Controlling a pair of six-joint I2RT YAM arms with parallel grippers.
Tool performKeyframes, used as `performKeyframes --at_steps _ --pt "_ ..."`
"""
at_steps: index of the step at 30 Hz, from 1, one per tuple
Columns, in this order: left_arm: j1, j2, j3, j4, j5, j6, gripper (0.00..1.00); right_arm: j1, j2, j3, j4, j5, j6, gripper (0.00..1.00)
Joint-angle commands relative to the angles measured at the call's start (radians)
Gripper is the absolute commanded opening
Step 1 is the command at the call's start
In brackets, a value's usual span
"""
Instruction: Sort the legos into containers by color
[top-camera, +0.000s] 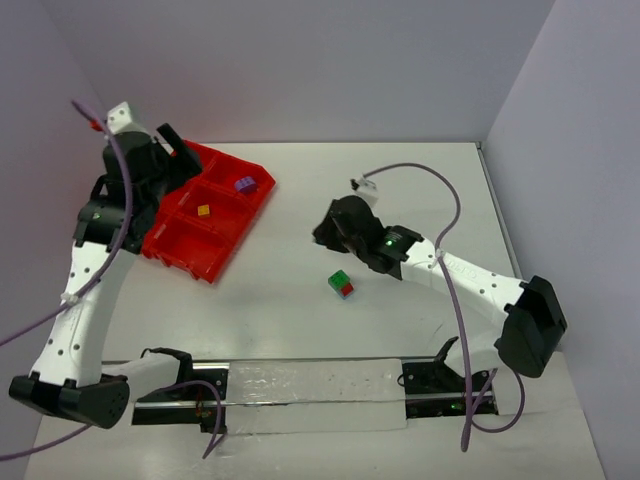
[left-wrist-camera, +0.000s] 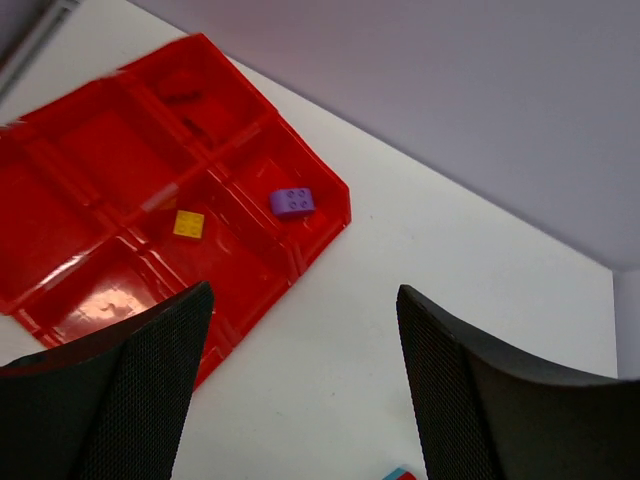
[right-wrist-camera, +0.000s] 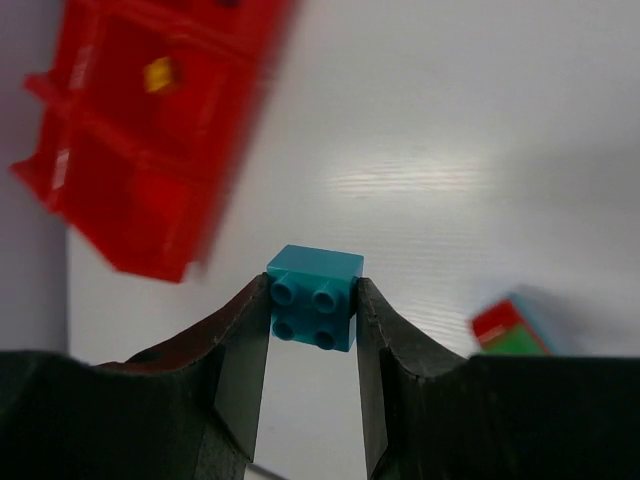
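My right gripper (right-wrist-camera: 312, 302) is shut on a cyan lego (right-wrist-camera: 314, 290), held by its sides above the table with its studs toward the camera. In the top view the right wrist (top-camera: 345, 228) hides that brick. A green and red stacked pair (top-camera: 342, 284) lies on the table just below it, also visible as the pair (right-wrist-camera: 508, 328). The red tray (top-camera: 185, 242) of containers sits at the back left. One compartment holds a purple lego (top-camera: 244, 184) and another a yellow lego (top-camera: 204, 210). My left gripper (left-wrist-camera: 302, 295) hangs open and empty above the tray.
Grey walls close in the table at the back and both sides. A black rail with a clear strip (top-camera: 310, 392) runs along the near edge between the arm bases. Purple cables (top-camera: 455, 250) loop off both arms. A sliver of a cyan and red brick (left-wrist-camera: 398, 474) shows at the bottom edge.
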Motion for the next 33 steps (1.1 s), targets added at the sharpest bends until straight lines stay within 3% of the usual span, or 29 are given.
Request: performKeyframes --at_steps 1,6,11,17,28,33 --pt "0.029 -0.082 0.063 -0.069 0.009 0.025 0.81 0.078 0.185 0.190 0.101 -0.092 -0.143 0.19" --pt "0.033 -0.100 0.128 -0.114 0.000 0.042 0.81 0.161 0.486 0.541 0.077 -0.158 -0.193 0.20" --pt "0.034 -0.115 0.123 -0.138 0.006 0.051 0.81 0.177 0.668 0.739 0.146 -0.246 -0.214 0.20" --pt "0.034 -0.116 0.109 -0.128 0.018 0.053 0.81 0.194 0.849 0.992 0.059 -0.292 -0.234 0.20" --pt "0.036 0.000 0.247 -0.202 0.024 0.074 0.81 0.188 0.887 1.073 0.023 -0.379 -0.249 0.22" --pt "0.036 0.055 0.274 -0.207 0.001 0.014 0.81 0.184 0.925 1.126 -0.012 -0.424 -0.227 0.22"
